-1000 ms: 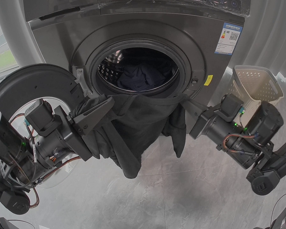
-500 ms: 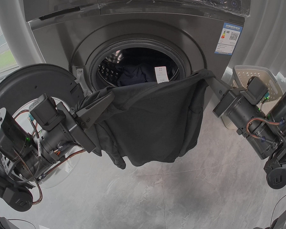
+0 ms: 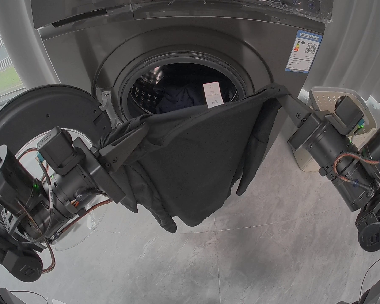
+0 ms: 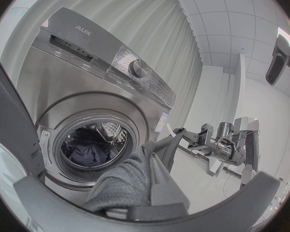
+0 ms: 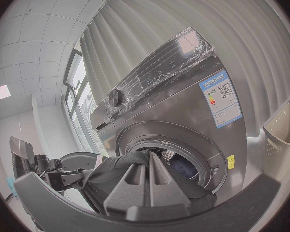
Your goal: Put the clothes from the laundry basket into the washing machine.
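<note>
A black garment [image 3: 198,148] hangs stretched between both grippers in front of the washing machine's [image 3: 190,34] open drum [image 3: 177,89]. Its white label [image 3: 213,94] faces up at the top edge. My left gripper [image 3: 140,132] is shut on the garment's left end, below the drum's left rim; the left wrist view has it [image 4: 150,165] pinching bunched cloth [image 4: 125,181]. My right gripper [image 3: 283,94] is shut on the right end, level with the drum's right rim, its fingers [image 5: 158,184] closed over black fabric [image 5: 119,168]. Dark blue clothes [image 3: 173,100] lie inside the drum.
The round door [image 3: 42,110] stands swung open at the left, behind my left arm. A beige laundry basket [image 3: 325,100] sits on the floor to the right of the machine, behind my right arm. Grey tiled floor [image 3: 240,250] lies below the hanging garment.
My right gripper has risen and swung right with its end of the garment, pulling the cloth wider and bringing the white label into sight. The left gripper has barely shifted.
</note>
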You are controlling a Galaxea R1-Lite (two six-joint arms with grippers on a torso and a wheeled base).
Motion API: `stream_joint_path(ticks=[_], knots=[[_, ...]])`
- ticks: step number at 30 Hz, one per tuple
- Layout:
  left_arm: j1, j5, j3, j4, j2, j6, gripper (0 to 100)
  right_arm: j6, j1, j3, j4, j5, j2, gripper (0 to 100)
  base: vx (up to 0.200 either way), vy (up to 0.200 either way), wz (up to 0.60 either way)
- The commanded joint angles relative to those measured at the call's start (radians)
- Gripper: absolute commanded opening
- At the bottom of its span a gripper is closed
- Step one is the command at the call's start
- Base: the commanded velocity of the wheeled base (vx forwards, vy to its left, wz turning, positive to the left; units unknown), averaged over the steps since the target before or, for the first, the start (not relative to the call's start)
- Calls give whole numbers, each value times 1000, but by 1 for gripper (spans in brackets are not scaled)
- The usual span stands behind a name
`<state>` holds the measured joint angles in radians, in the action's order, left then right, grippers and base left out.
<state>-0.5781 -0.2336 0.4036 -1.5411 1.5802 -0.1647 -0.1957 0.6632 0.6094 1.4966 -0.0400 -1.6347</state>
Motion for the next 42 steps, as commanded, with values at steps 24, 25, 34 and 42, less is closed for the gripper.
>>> stream_joint_path(ticks=[24,25,34,42], knots=[[-5,8,-26,-1,-34,2,0,-2,12,-17,5,0,9,0,0,0,0],[-3,8,-29,-1,-34,-3,0,-2,12,-11,5,0,9,0,0,0,0],[-12,8,-46,-2,-29,7,0,4,13,-13,2,0,19,0,0,0,0],[-60,0,27,-2,55,2,0,10,3,-132,-45,12,35,100,0,0,0]])
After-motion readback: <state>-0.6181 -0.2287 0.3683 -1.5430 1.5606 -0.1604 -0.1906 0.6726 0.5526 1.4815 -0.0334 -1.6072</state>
